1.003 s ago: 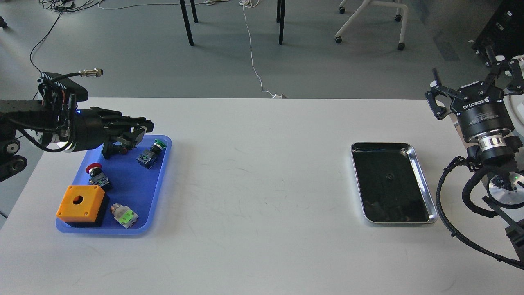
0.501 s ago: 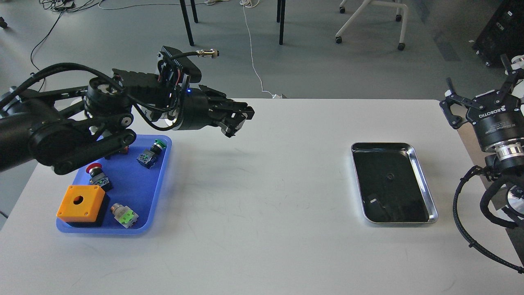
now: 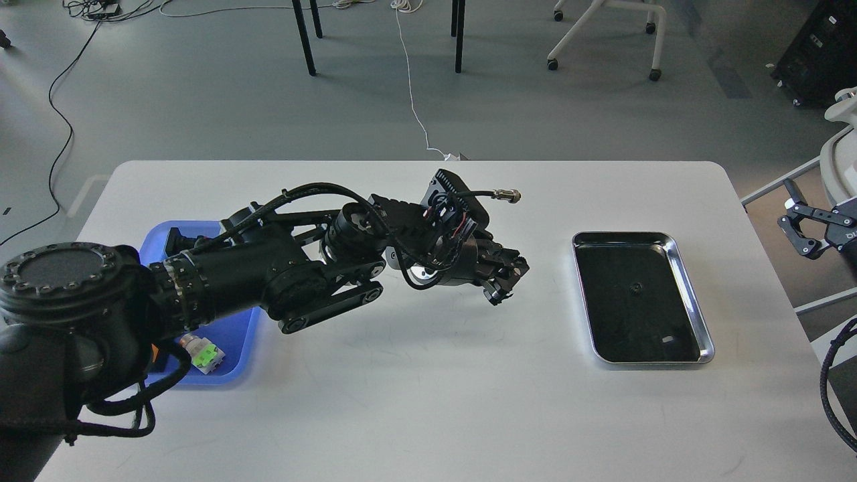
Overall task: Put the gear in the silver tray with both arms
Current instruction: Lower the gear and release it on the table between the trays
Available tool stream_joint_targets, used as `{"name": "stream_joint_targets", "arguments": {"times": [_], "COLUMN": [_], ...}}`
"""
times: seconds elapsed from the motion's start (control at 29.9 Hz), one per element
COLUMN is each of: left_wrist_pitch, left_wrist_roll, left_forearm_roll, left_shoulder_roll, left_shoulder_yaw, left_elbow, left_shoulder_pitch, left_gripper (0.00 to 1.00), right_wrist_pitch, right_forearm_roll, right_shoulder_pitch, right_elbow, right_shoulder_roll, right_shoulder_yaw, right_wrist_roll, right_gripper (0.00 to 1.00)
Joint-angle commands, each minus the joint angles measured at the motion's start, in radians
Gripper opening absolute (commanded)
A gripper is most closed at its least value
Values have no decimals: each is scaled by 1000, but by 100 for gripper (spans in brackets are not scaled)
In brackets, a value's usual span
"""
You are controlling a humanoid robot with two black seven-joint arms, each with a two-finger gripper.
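Observation:
My left arm reaches from the lower left across the middle of the table. Its gripper [image 3: 503, 286] points down to the right, a short way left of the silver tray [image 3: 675, 249] and above the tabletop. Its fingers are drawn together on a small dark piece, the gear, too small to see clearly. The silver tray lies flat at the right with a dark mirror-like bottom. A tiny dark gear-like spot [image 3: 635, 288] sits near the tray's middle. My right gripper [image 3: 813, 231] is at the right edge, off the table; one splayed finger shows.
A blue plastic tray [image 3: 234, 331] sits at the left, mostly hidden under my left arm. A green and white switch [image 3: 201, 353] lies in its front corner. A connector on a cable [image 3: 510, 195] sticks out above my left wrist. Chair and table legs stand beyond the far edge.
My left gripper has swung from over the blue tray rightward across the table to just left of the silver tray, still shut. My right gripper has drawn back toward the right edge.

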Motion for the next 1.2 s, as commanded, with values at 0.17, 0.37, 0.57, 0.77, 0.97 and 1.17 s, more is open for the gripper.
{"name": "stream_joint_targets", "arguments": {"times": [0.17,0.37,0.57,0.77,0.97,1.17], "left_wrist_pitch": [50,64,67,67,68,94], "left_wrist_roll": [2,0,2,8,9,2], "left_forearm_roll": [1,1,-1,-1,-2,-12], "left_shoulder_roll": [-5,-5,-5,-5,-5,-5], "left_shoulder_yaw": [65,85,85,99,99,85], "left_elbow": [126,126,113,113,114,113], "left_shoulder_pitch": [52,81,98,106,106,104], "left_gripper": [16,16,16,19,24,58], "right_wrist_pitch": [0,0,0,0,0,0], "right_forearm_roll": [0,0,0,0,0,0], "right_shoulder_pitch": [0,0,1,1,1,7], "right_elbow": [5,5,5,3,3,9], "right_shoulder_roll": [-6,2,2,2,2,3], "right_shoulder_yaw": [-6,-4,-4,-4,-4,-1], "right_wrist_roll": [0,0,0,0,0,0], "right_gripper": [99,99,99,99,99,99]}}
